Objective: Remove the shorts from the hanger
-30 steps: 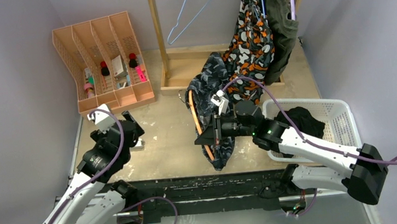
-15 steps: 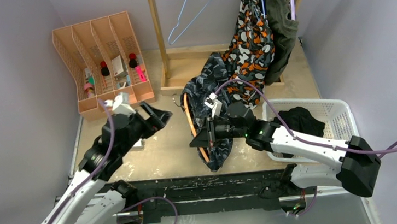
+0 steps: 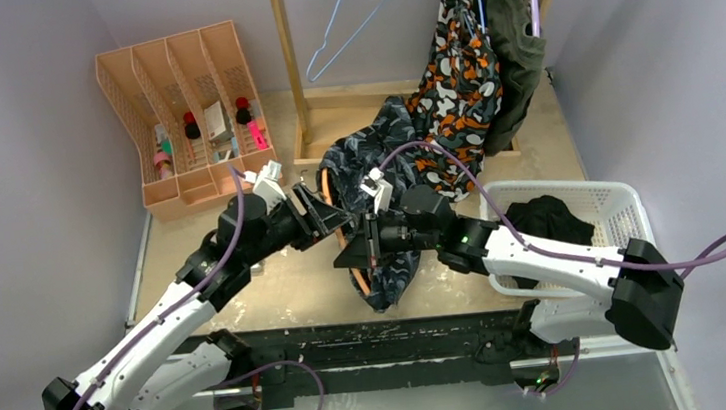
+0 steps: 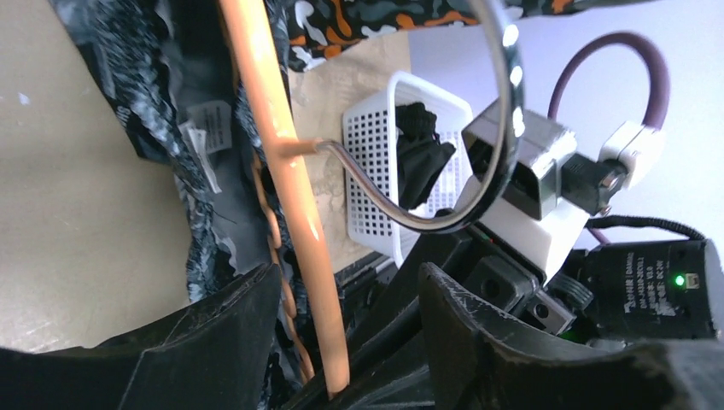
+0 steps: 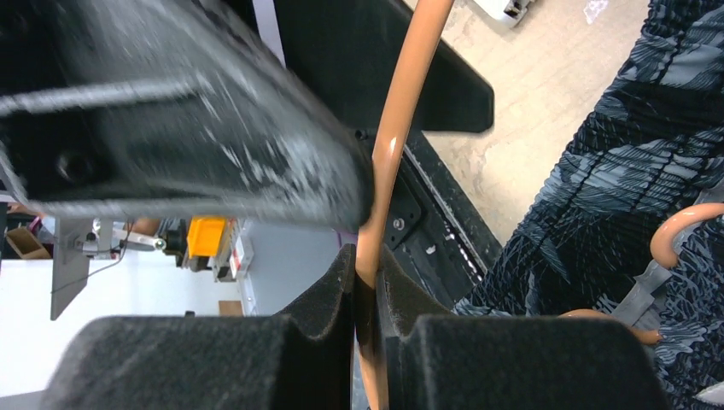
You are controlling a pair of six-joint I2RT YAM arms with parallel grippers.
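Dark blue-grey patterned shorts (image 3: 379, 153) hang on an orange hanger (image 3: 357, 280) held low over the table. My right gripper (image 3: 356, 254) is shut on the hanger's bar (image 5: 401, 111), which is pinched between its pads. My left gripper (image 3: 328, 213) has come up against the same hanger. In the left wrist view its jaws (image 4: 350, 316) stand open on either side of the orange bar (image 4: 290, 171), with a gap on both sides. The hanger's metal hook (image 4: 504, 111) curls above. Camouflage shorts (image 3: 457, 75) and olive green shorts (image 3: 514, 40) hang on the rack. Black shorts (image 3: 541, 218) lie in the basket.
A white mesh basket (image 3: 621, 210) stands at the right. A wooden rack (image 3: 290, 61) rises at the back with a bare light-blue hanger (image 3: 342, 26) on it. A pink desk organiser (image 3: 189, 111) with small items sits at the back left.
My left arm has swung right from the table's left side to the hanger, and its jaws have narrowed around the bar. The right arm has carried the hanger and shorts slightly left.
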